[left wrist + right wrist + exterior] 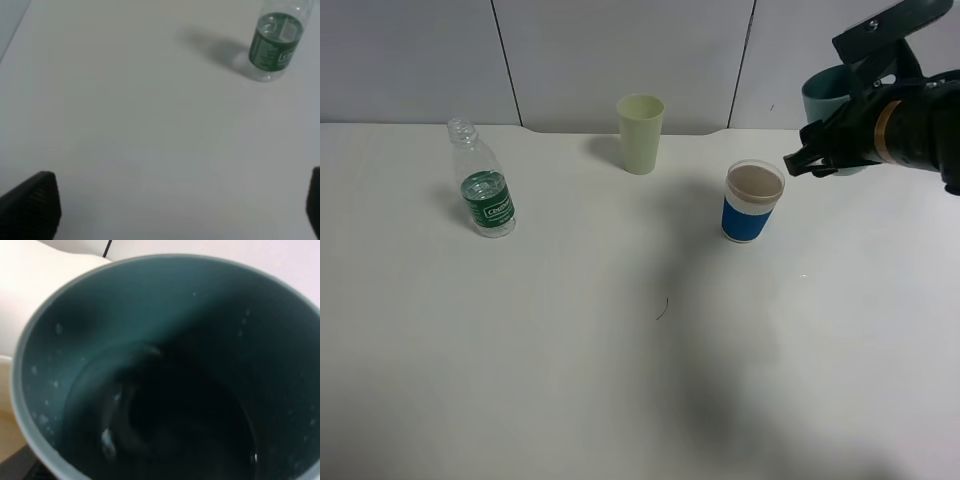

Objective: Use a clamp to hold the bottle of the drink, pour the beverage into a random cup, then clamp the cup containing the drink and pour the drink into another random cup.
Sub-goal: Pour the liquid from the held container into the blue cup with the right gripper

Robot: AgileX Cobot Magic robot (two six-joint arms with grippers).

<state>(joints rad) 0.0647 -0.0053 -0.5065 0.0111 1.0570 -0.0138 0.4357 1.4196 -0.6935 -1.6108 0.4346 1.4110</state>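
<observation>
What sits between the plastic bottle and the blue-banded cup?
Nothing: in the high view the table between bottle and blue-banded cup is bare; the pale green cup stands farther back.

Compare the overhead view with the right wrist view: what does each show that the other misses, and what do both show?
Only overhead: the bottle, the pale green cup and most of the right arm. Only right wrist: liquid and droplets inside the dark teal cup. Both: the dark teal cup and the blue-banded cup's rim.

Green-labelled bottle (485, 190) stands upright, far left on the surface. Blue-banded cup (753, 203) stands right of centre. Right end effector (802, 162) grips teal cup (825, 95) holding clear beverage (150, 430).
</observation>
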